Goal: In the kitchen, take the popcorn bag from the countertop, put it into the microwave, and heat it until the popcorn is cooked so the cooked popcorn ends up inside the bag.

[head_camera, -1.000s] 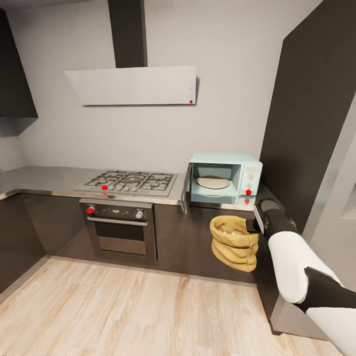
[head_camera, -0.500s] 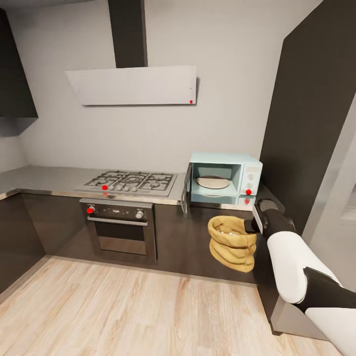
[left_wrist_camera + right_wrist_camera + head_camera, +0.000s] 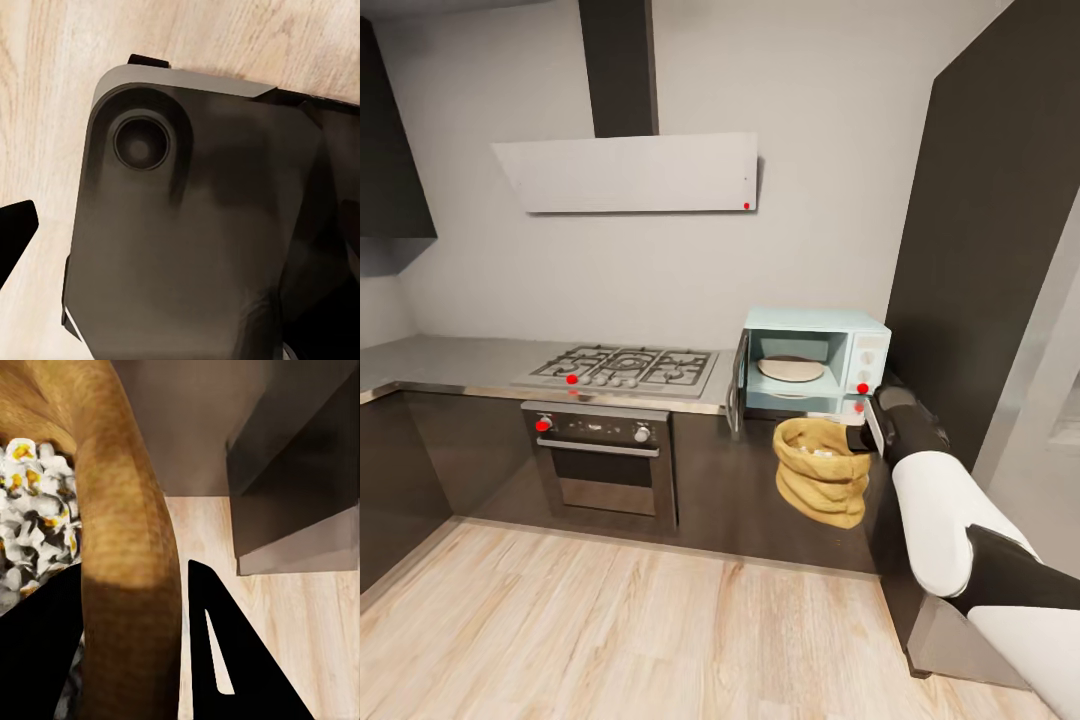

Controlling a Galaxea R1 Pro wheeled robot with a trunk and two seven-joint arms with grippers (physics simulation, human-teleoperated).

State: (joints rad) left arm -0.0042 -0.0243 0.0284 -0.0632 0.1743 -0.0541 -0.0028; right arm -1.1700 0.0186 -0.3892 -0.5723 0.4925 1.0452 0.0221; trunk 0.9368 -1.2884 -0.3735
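Note:
The tan popcorn bag hangs in the air in front of the dark cabinet fronts, just below the pale-blue microwave. My right gripper is shut on the bag's rolled rim at its right side. In the right wrist view the rim runs between both black fingers of that gripper, and white-yellow popcorn lies inside the bag. The microwave door stands open, showing a round plate inside. It sits on the grey countertop. My left gripper's one visible fingertip hangs beside the robot's dark base.
A gas hob sits on the counter left of the microwave, over a steel oven. A hood hangs above. A tall dark cabinet rises right of the microwave. Pale wooden floor lies in front.
My right gripper has lifted the popcorn bag and carried it slightly left, closer to the open microwave. Nothing else has moved.

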